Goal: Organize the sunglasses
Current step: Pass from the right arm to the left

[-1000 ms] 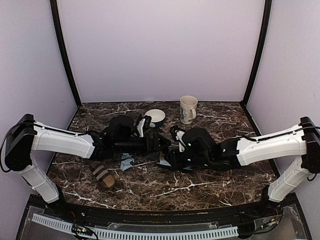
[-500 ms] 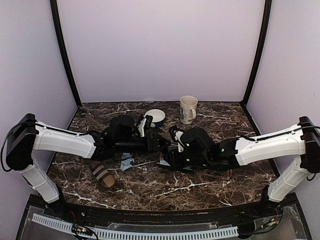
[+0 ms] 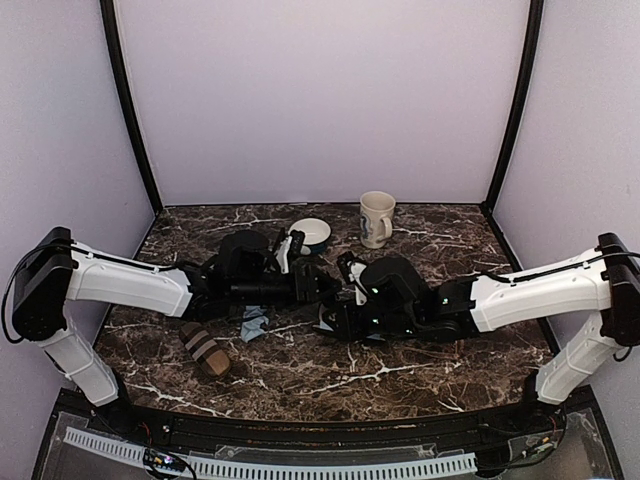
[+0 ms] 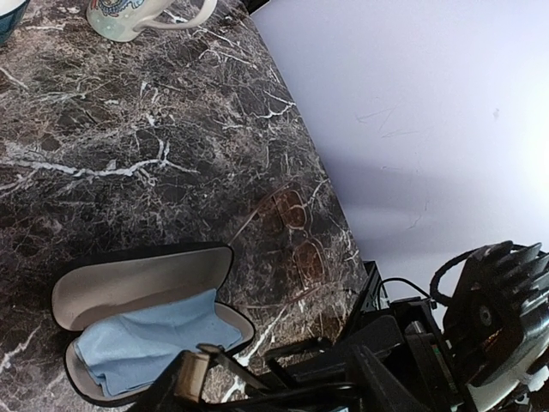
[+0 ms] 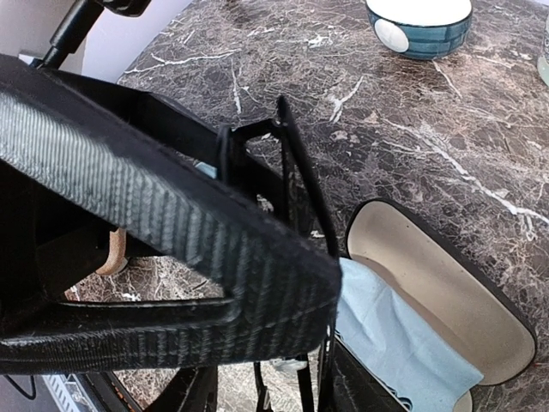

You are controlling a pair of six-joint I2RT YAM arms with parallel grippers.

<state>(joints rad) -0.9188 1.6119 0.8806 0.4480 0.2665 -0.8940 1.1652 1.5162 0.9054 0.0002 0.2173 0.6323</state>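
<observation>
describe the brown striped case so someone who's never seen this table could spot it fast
Start at the dark marble table and go to its near left part, between the left arm's white forearm and the near edge. There lies the brown striped oblong case, next to a light blue cloth. It is shut and banded tan and brown, unlike the black case lying open at mid-table.

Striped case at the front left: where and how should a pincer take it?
Grip the striped case across its narrow middle, coming straight down from above. It lies flat on the table, oblong and rounded, running diagonally from far left to near right, so turn the pincer to close across that long axis. Both long sides look free.
</observation>
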